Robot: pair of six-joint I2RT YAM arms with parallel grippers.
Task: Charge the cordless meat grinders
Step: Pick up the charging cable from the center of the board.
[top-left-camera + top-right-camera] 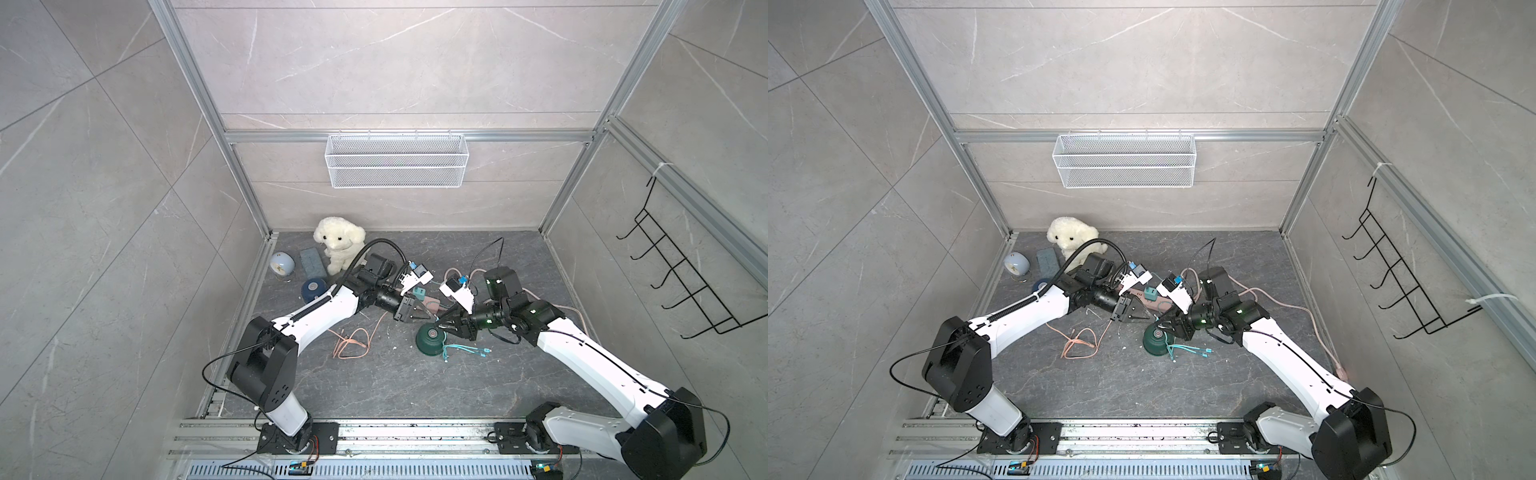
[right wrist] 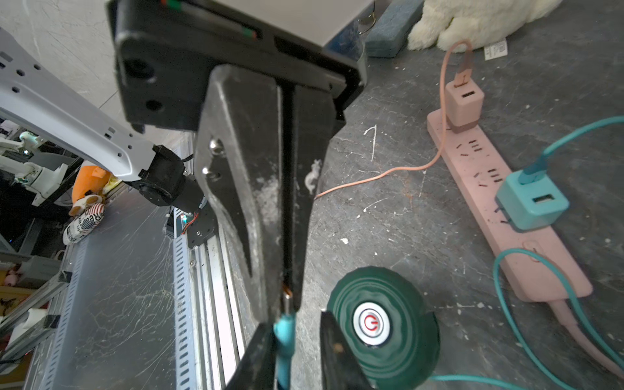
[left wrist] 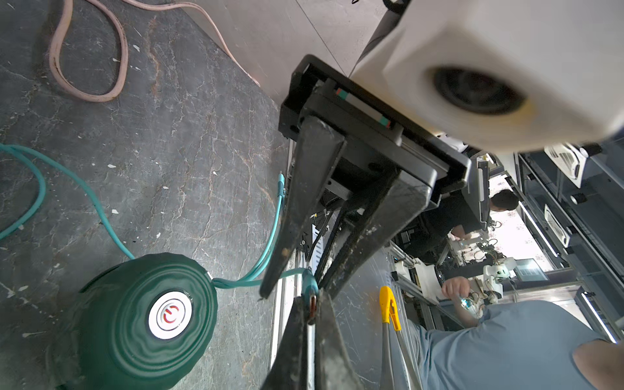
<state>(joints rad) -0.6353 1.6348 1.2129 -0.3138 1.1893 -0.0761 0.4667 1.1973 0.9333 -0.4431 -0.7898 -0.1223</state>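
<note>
Left end effector (image 2: 287,297) pinched shut on the metal plug of the thin teal charging cable (image 2: 283,341); right end effector (image 2: 295,326) partly open around it. Dark green ribbed dome grinder (image 2: 381,324) sits on the counter (image 2: 422,202) just beside the two. Risk: plug slips or skews in the handover and misses the port.

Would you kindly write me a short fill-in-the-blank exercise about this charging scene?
1. The cable end that the left pincer grips is coloured ___.
2. The power symbol on the green grinder is ___.
3. The teal plug cube and pink plug cube sit in a power strip coloured ___.
4. The right pincer has its jaws ___.
Missing words: teal; red; pink; open.
</note>
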